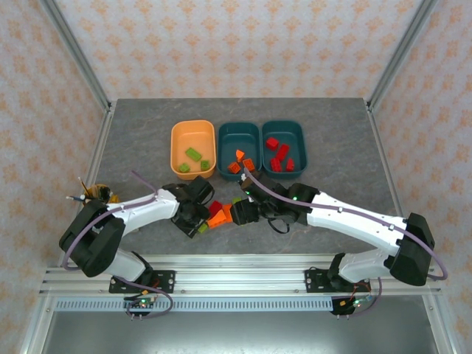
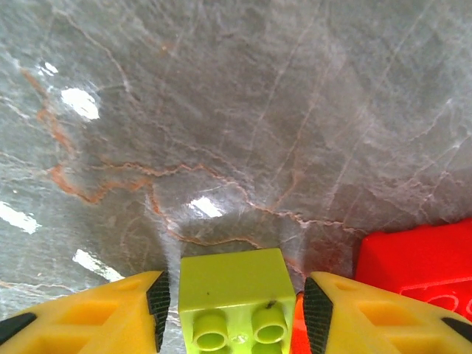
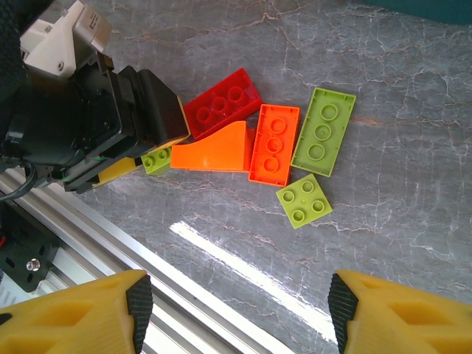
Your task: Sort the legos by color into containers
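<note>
Sorting in progress on the grey, marble-patterned tabletop (image 1: 140,140). The left end effector (image 2: 232,306) sits low over a small lime brick (image 2: 232,291). Its yellow fingers (image 2: 88,313) stand apart on either side, with a sliver of gap showing at each pad, so the brick is not yet clamped.

The brick lies at one edge of a loose cluster of legos (image 1: 219,214) near the front of the tabletop. It is just beside a red brick (image 3: 221,103) and an orange wedge (image 3: 214,151). An orange brick (image 3: 274,144), a lime plate (image 3: 323,131) and a small lime square (image 3: 304,200) lie further along the cluster. The right end effector (image 3: 240,317) hovers above that cluster, jaws wide apart and holding nothing.

Behind the cluster, three tubs stand in a row. The light orange tub (image 1: 193,136) holds three lime pieces, the middle teal tub (image 1: 239,136) holds orange pieces, and the right teal tub (image 1: 293,136) holds red ones. A small cup (image 1: 96,193) with pencils stands at the left, by the left arm.
</note>
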Controlling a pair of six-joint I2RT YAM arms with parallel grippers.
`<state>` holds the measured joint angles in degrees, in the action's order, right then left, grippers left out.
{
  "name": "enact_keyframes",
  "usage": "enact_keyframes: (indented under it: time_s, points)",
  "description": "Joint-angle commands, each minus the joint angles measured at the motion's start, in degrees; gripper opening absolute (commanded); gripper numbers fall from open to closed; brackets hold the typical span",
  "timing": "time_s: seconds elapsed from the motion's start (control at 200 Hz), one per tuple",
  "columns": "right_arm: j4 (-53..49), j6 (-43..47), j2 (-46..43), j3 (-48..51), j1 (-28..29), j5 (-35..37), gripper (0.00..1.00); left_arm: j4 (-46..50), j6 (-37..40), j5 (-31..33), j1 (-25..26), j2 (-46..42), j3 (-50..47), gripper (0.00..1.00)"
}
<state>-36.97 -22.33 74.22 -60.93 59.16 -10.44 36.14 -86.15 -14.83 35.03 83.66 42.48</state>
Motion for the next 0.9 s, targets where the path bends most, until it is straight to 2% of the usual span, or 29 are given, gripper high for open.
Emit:
enact_keyframes:
  time_s: [0.0, 0.095, 0.21, 0.29, 0.39, 0.495, 0.621, 0.751, 0.896]
  points:
    - [0.79, -0.79, -0.78, 0.9, -0.01, 1.76, 0.66, -0.69, -1.65, -0.02, 0.48, 1.36, -1.35, 0.53]
    - [0.82, -0.87, -0.9, 0.85, -0.01, 1.78, 0.66, -1.58, -1.33, -0.2, 0.57, 2.73, -1.39, 0.5]
    - [0.62, -1.09, -1.38, 0.72, -0.01, 1.89, 0.66, -0.24, -0.73, 1.1, 0.61, 2.8, -0.79, 0.41]
    - [0.58, -1.39, -2.11, 0.4, -0.09, 1.79, 0.66, 2.37, -0.22, 2.98, 0.57, 0.71, 0.08, 0.37]
    - [0.28, -2.16, -3.31, -1.06, -0.78, 2.11, 0.66, 8.25, 2.2, 7.33, 0.01, -3.51, 3.06, 0.36]
    - [0.1, -3.42, -4.89, -3.88, -2.74, 2.81, 0.67, 15.47, 8.13, 11.86, -3.48, -7.64, 8.88, 0.36]
    - [3.27, -6.1, -6.15, -6.07, -6.96, 2.55, 0.68, 18.33, 16.74, 12.81, -11.7, -9.4, 15.68, 0.35]
    - [11.47, -8.77, -7.71, -6.35, -10.92, 1.81, 0.74, 19.37, 27.6, 11.69, -18.05, -2.6, 26.95, 0.35]
    - [17.75, -11.4, -5.05, -7.1, -15.17, -0.2, 0.79, 19.45, 35.83, 9.59, -21.36, 9.74, 40.64, 0.35]
